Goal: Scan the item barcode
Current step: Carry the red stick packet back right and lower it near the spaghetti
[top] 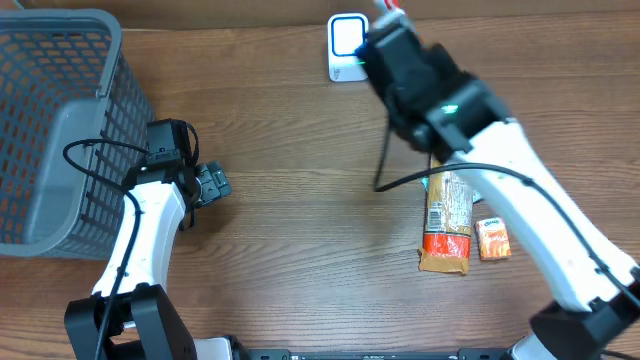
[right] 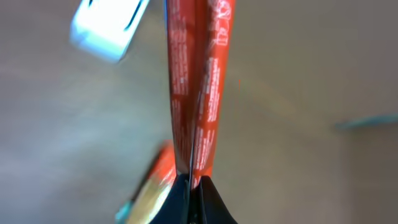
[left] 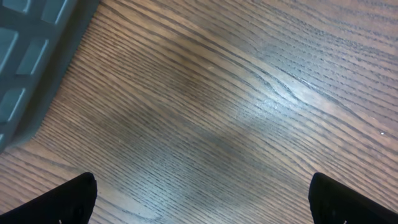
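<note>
**Right gripper is holding a red packet beside the scanner**

In the lower right of the overhead frame, a long snack pack [top: 447, 225] and a small orange packet [top: 492, 240] are lying on the wooden table [top: 300, 230], just beside each other. At the middle left, the left gripper [top: 212, 185] is hanging over bare wood with its jaws standing wide apart. In the left wrist view its black fingers [left: 68, 202] are showing only at the bottom corners, and nothing is sitting between them. Behind it, in the upper left, a grey mesh basket [top: 60, 120] is standing. At the upper middle, the right arm is ending just beside the white scanner [top: 347, 45]. In the right wrist view, the right gripper [right: 193, 186] is pinching the lower end of a red packet [right: 196, 93], its jaws pressed together on it. The packet is standing upright, edge-on to the camera. The scanner is appearing blurred at the upper left of that frame, apart from the packet.
</note>
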Motion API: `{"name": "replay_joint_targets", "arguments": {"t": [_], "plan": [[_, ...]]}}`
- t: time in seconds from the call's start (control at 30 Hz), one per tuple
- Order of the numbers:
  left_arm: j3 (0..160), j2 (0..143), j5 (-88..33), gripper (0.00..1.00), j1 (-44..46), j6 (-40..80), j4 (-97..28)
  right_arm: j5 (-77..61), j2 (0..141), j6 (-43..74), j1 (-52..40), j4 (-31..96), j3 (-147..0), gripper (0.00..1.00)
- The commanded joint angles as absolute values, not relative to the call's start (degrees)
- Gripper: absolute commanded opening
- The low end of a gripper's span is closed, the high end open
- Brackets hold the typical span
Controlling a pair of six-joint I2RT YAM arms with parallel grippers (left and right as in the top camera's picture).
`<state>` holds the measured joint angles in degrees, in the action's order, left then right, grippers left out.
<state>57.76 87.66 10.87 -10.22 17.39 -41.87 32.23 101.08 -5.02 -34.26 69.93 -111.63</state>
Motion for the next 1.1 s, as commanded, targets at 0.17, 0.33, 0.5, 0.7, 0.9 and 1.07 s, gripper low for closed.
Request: {"name": "replay_joint_targets", "arguments": {"t": [0.17,0.33,0.5,0.7,0.9,1.07], "plan": [[58.8,87.4,10.5,1.00,-10.1,16.9,-41.7,-3.4,101.3,3.5,-21.9,81.7,-107.1,0.05],[58.8,87.4,10.5,1.00,-10.1,16.9,-41.7,-5.1,100.9,6.2,-19.1,81.7,-99.3,0.05],[58.8,87.4,10.5,1.00,-10.1,16.9,-41.7,-5.7,100.9,6.3,-19.4,80.8,-92.7,0.07],[58.8,87.4,10.5,1.00,-10.1,16.9,-41.7,-8.6,100.9,6.2,-19.5,74.1,-82.1,0.07],[58.8,87.4,10.5,1.00,-10.1,16.9,-41.7,-13.0,100.9,6.2,-19.6,65.2,-73.2,0.12],[58.8,87.4,10.5,1.00,-10.1,16.9,-41.7,-13.7,100.9,6.2,-19.5,62.7,-71.3,0.45]]}}
